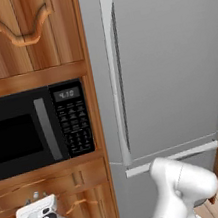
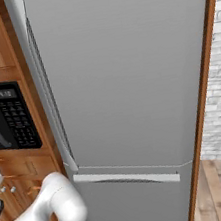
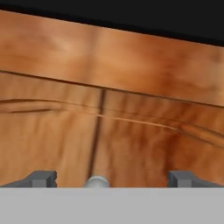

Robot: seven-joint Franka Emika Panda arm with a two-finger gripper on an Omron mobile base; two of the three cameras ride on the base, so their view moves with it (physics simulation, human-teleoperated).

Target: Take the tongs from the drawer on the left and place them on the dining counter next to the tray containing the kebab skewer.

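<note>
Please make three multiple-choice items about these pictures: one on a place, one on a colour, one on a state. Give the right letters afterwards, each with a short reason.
1. Where is the microwave?
A. left of the fridge
B. right of the fridge
C. on the floor

2. What colour is the fridge?
A. black
B. grey
C. red

3. How does the gripper stand?
A. shut on a knob
B. open, holding nothing
C. shut on tongs

Answers:
1 A: both base views show it set in the wooden cabinet left of the fridge.
2 B: its doors are plain grey.
3 B: in the hand view the fingertips stand wide apart, with a silver knob between them, ungripped.
</note>
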